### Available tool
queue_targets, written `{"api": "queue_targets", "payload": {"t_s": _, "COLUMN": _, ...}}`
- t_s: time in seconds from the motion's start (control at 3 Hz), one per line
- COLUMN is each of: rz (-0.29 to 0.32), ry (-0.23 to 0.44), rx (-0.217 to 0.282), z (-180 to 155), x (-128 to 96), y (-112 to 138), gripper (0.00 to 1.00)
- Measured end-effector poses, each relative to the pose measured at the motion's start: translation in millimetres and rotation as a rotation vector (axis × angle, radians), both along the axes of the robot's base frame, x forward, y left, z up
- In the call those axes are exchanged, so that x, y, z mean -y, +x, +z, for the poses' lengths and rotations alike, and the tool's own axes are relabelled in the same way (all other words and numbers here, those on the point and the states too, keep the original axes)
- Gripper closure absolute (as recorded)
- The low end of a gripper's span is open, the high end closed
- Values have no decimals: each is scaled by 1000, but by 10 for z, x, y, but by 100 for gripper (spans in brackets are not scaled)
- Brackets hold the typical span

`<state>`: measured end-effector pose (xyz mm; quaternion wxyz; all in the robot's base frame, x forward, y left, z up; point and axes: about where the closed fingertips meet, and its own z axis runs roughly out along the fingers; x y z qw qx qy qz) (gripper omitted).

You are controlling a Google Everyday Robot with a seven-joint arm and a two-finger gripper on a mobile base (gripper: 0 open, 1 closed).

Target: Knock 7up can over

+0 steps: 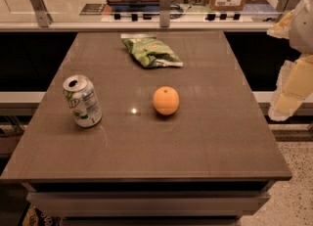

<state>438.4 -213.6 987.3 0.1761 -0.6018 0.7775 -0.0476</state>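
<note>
The can point(82, 101) stands upright near the left edge of the table point(195, 142), well apart from the gripper point(288, 93) hanging off the right side, its state impossible to tell, so any push likely travels leftward past the orange point(166, 101) between them.

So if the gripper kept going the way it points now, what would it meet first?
The gripper hangs beyond the right edge of the table, seemingly pointing down. Straight on, it would probably meet the floor beside that edge, not the 7up can across the tabletop. Depth is unclear.
</note>
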Motion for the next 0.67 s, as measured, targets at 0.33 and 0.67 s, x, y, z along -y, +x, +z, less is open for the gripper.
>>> {"api": "queue_targets", "payload": {"t_s": 0.33, "rz": 0, "ry": 0, "rx": 0, "z": 0, "x": 0, "y": 0, "gripper": 0}}
{"api": "queue_targets", "payload": {"t_s": 0.67, "rz": 3, "ry": 28, "rx": 32, "z": 47, "x": -64, "y": 18, "gripper": 0}}
